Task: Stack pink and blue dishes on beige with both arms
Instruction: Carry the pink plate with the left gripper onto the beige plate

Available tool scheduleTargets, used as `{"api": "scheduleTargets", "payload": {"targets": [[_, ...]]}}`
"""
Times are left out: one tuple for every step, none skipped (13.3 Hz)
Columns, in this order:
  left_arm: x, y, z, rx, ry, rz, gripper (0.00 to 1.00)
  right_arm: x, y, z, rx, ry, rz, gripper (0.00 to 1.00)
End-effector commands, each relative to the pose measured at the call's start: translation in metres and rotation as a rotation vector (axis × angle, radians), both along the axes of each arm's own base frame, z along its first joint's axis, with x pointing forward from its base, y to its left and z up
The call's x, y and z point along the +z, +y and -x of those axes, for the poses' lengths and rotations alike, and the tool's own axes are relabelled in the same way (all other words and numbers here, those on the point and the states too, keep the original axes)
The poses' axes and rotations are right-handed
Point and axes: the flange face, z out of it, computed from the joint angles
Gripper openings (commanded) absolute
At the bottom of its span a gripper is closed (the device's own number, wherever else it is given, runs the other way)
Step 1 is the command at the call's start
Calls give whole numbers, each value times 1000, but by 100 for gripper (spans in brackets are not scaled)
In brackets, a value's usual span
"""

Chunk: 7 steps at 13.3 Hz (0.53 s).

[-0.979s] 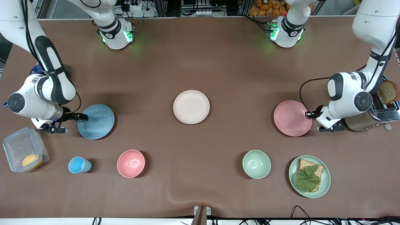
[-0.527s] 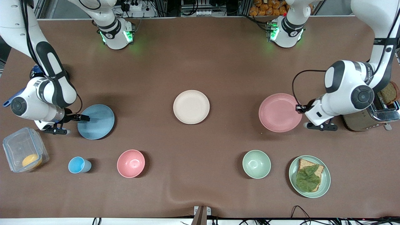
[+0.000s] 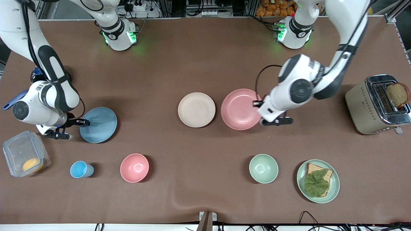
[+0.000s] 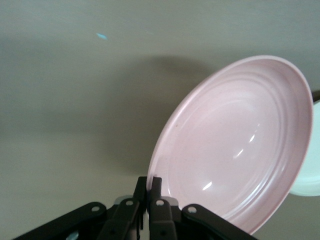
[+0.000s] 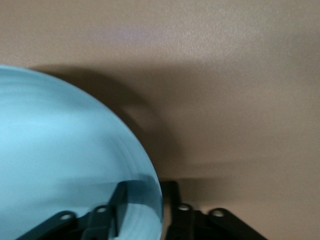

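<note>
The beige plate lies flat at the table's middle. My left gripper is shut on the rim of the pink plate and holds it tilted above the table, beside the beige plate toward the left arm's end. In the left wrist view both fingers pinch the pink plate at my left gripper, and a sliver of the beige plate shows past it. The blue plate rests near the right arm's end. My right gripper is open, its fingers straddling the blue plate at my right gripper.
A toaster holding bread stands at the left arm's end. Nearer the front camera sit a green plate with bread and lettuce, a green bowl, a pink bowl, a blue cup and a clear container.
My left gripper has carried the pink plate from beside the toaster to right next to the beige plate. My right gripper has stayed at the blue plate's rim, shifting only slightly.
</note>
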Motion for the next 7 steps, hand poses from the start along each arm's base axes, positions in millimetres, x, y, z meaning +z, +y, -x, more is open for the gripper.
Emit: {"api": "scheduleTargets", "payload": {"targets": [[-17,-59,11,107,-10,30,0,-4,-2,-1,5,-2,-15,0],[-24,-74,17,137,-16,37,0,-2,-2,-3,6,-7,-14,0],[-27,-88,23,158,-25,47,0,1,-1,-3,9,-8,-13,0],[-32,-104,34,163,-23,48,0,3,0,-4,12,-10,-13,0],[-34,-116,42,167,-30,56,0,8,2,-5,17,-16,-13,0],[-41,-127,49,174,-30,61,0,19,2,-8,32,-32,-13,0],[-46,-134,54,174,-26,64,0,26,2,-10,60,-44,-15,0]]}}
